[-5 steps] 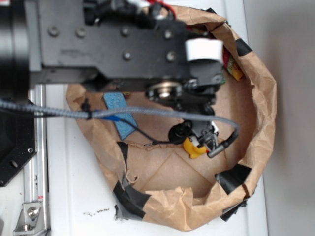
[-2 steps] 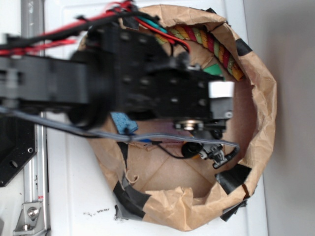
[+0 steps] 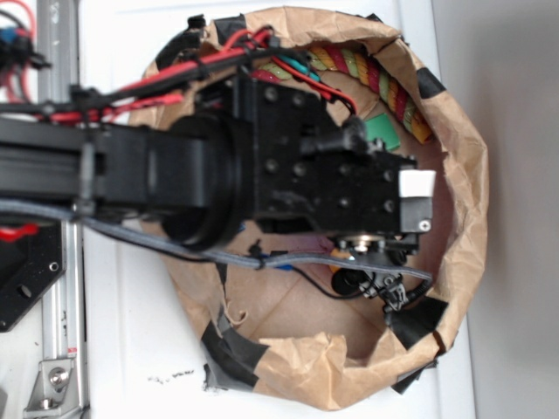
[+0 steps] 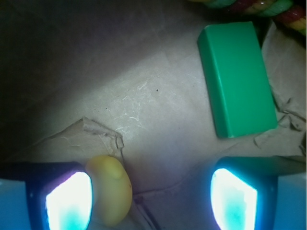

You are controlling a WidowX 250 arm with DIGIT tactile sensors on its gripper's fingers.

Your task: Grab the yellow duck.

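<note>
Yellow duck long axis up-down in wrist view, against left finger | hand wide

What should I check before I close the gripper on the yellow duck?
1. Jaws open: ok, the gripper shows a wide gap in the wrist view.
2. Yellow duck between the fingers: ok, it is inside the gap.
3. Duck centred: not ok, it sits against the left finger.
4. Green block clear of the jaws: ok, it lies ahead of them.
5. Duck visible from the exterior view: not ok, the arm hides it.
6. Height above the paper: cannot tell.
</note>
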